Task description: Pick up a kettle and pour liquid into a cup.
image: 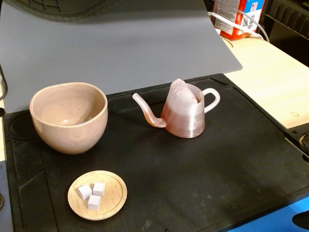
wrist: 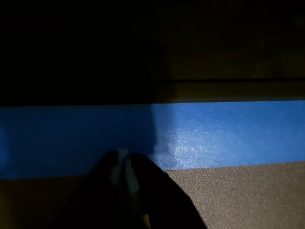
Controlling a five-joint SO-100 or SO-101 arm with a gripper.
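Your kettle (image: 186, 116) stands upright on the black mat (image: 231, 164) in the fixed view, a little right of centre, with its long thin spout curving out to the left and its pale loop handle on the right. Through its translucent pinkish wall the lower body looks darker and reddish, which may be the liquid, though you cannot be sure from here. The cup (image: 68, 118) sits upright to the kettle's left on the same mat, apart from it, with the spout tip pointing toward it across a clear gap; its inside looks dry and bare. In front of the cup, near the mat's front edge, you see a small round wooden dish (image: 97, 195) holding 3 white cubes (image: 92, 195). Behind the mat lies a grey sheet (image: 120, 43), and the pale wooden counter (image: 270, 72) shows on the right, with a red and white container (image: 237, 17) at the top right corner. In the wrist view, the end effector (wrist: 125, 171) enters from the bottom edge as a dark, blurred shape over a band of blue tape (wrist: 228, 133) with a dark area beyond it; you cannot tell from either view whether its jaws stand wide or narrow, and nothing shows between them.
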